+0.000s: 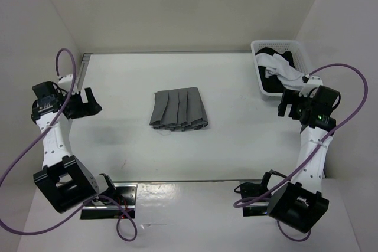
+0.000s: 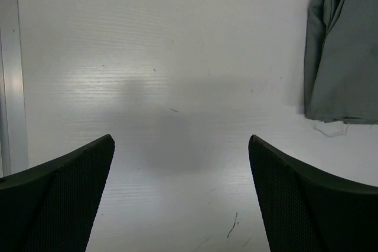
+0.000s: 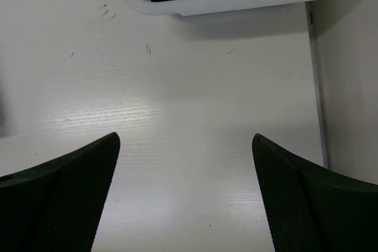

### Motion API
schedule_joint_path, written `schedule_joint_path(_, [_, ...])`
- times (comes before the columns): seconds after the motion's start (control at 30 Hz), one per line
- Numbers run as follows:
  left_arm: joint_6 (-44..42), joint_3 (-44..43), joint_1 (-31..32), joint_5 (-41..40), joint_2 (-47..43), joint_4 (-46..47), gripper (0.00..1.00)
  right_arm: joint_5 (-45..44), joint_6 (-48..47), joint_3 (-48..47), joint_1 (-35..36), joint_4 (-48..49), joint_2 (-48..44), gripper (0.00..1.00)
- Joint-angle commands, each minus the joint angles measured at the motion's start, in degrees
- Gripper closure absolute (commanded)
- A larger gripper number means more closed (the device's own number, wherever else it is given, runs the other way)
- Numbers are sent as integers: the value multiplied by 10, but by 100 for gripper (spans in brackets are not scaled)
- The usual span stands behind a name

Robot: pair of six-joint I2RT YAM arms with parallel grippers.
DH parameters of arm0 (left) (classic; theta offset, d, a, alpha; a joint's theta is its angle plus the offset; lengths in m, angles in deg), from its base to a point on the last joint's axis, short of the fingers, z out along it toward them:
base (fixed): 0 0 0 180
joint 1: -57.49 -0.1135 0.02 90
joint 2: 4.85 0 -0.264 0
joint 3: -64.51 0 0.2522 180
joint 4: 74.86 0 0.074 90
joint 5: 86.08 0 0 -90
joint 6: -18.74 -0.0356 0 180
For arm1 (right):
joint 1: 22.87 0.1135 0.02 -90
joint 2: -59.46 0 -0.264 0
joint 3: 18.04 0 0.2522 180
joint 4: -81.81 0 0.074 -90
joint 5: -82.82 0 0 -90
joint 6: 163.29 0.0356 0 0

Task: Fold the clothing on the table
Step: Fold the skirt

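The clothing [image 1: 179, 109], a mid-grey pleated skirt, lies folded into a compact rectangle in the middle of the white table [image 1: 236, 151]. Its edge shows at the upper right of the left wrist view as the grey clothing [image 2: 342, 57]. My left gripper [image 1: 91, 103] hovers at the table's left side, well away from the skirt, and is open [image 2: 181, 140] over bare tabletop. My right gripper [image 1: 286, 103] hangs at the right, beside the basket, also open [image 3: 185, 138] with nothing between its fingers.
A white lattice basket [image 1: 258, 78] holding a white-and-black garment [image 1: 283, 70] stands at the back right; its rim [image 3: 236, 1] is just ahead of the right gripper. A metal rail [image 2: 10, 69] runs along the left edge. White walls enclose the table.
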Motion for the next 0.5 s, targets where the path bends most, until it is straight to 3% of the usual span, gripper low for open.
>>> schedule_joint_path(0.0, [13,-1,-3,0,-10,32,0,9,-1,4,-4,44,-4,4])
schedule_joint_path(0.47, [13,9,-3,-11,-39,37,0,32,-16,5,-4,39,25,2])
